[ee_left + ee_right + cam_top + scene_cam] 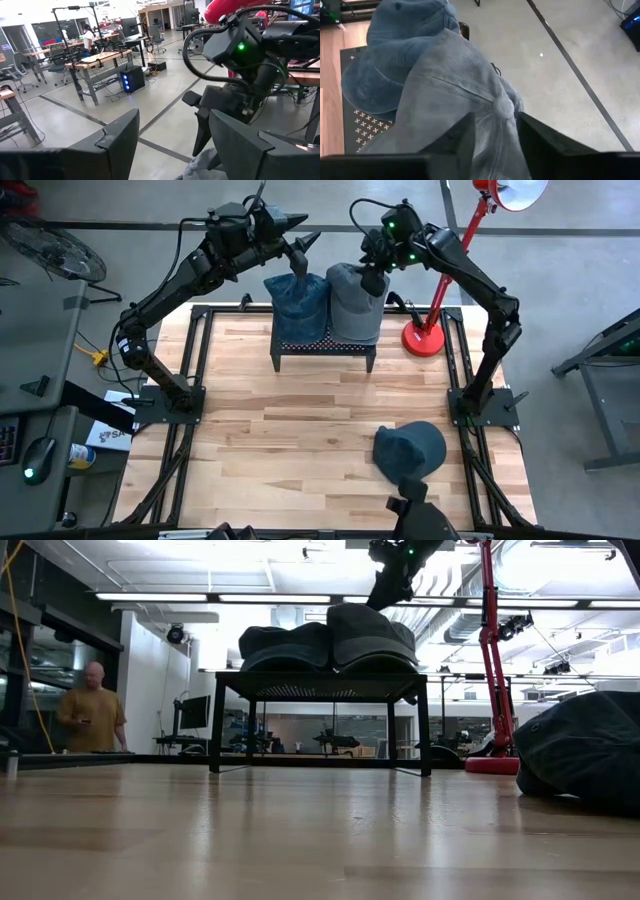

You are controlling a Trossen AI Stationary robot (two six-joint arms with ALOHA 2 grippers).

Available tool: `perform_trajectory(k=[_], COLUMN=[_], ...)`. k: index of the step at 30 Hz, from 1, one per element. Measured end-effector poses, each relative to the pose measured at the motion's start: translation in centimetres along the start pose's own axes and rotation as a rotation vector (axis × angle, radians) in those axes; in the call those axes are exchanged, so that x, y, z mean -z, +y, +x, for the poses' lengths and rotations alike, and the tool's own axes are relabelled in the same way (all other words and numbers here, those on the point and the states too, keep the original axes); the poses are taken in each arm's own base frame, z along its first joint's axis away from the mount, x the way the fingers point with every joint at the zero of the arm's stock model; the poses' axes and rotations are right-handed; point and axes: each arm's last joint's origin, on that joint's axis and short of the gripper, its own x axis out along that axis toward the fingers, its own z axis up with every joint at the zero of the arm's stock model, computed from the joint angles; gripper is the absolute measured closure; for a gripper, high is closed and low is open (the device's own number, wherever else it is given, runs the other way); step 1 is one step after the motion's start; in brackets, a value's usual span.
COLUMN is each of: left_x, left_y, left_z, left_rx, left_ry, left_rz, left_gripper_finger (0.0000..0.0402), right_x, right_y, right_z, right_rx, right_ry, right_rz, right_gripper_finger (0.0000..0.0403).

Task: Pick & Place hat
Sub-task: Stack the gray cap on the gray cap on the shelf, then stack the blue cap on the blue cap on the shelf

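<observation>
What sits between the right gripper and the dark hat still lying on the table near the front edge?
Nothing visible blocks it. The right gripper is up over the gray hat on the black rack, and the dark hat lies on bare wood table in front of the rack. The blue hat sits beside the gray one.

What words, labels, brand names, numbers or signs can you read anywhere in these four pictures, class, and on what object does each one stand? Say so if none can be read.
None can be read for certain.
White and blue box on the floor left of the table: printing on it, too small to read.
Blue hat, grey hat, dark hat: no label or logo shows.
Red lamp and black rack: no lettering visible.
</observation>
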Motion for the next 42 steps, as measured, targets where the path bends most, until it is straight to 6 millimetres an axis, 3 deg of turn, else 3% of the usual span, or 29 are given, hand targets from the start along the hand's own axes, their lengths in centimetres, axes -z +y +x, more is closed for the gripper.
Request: perform_trajectory(k=[8, 16, 27, 35, 42], left_x=[0.1, 0.1, 0.3, 0.7, 1.5], left_y=[0.0, 0.0, -0.4, -4.0, -8.5], left_z=[0.0, 0.0, 0.0, -0.9, -2.6], left_rx=[0.000, 0.001, 0.084, 0.184, 0.270], left_ry=[0.006, 0.012, 0.025, 0.128, 0.284], left_rz=[0.001, 0.002, -0.100, -0.118, -0.111], left_gripper_finger=[0.0166, 0.0165, 0.0165, 0.0166, 0.0166], right_x=[-0.1, -0.5, -0.5, 1.0, 3.2], right_y=[0.0, 0.7, 2.3, 5.4, 9.4], right_z=[-0.4, -3.8, -10.3, -14.1, -15.4], right_rx=[0.010, 0.033, 0.037, -0.150, -0.346], right_ry=[-0.006, -0.074, -0.194, -0.175, 0.060], right_rz=[0.022, -0.006, -0.045, -0.090, -0.042], right_gripper_finger=[0.0176, 0.0171, 0.0171, 0.0171, 0.0171])
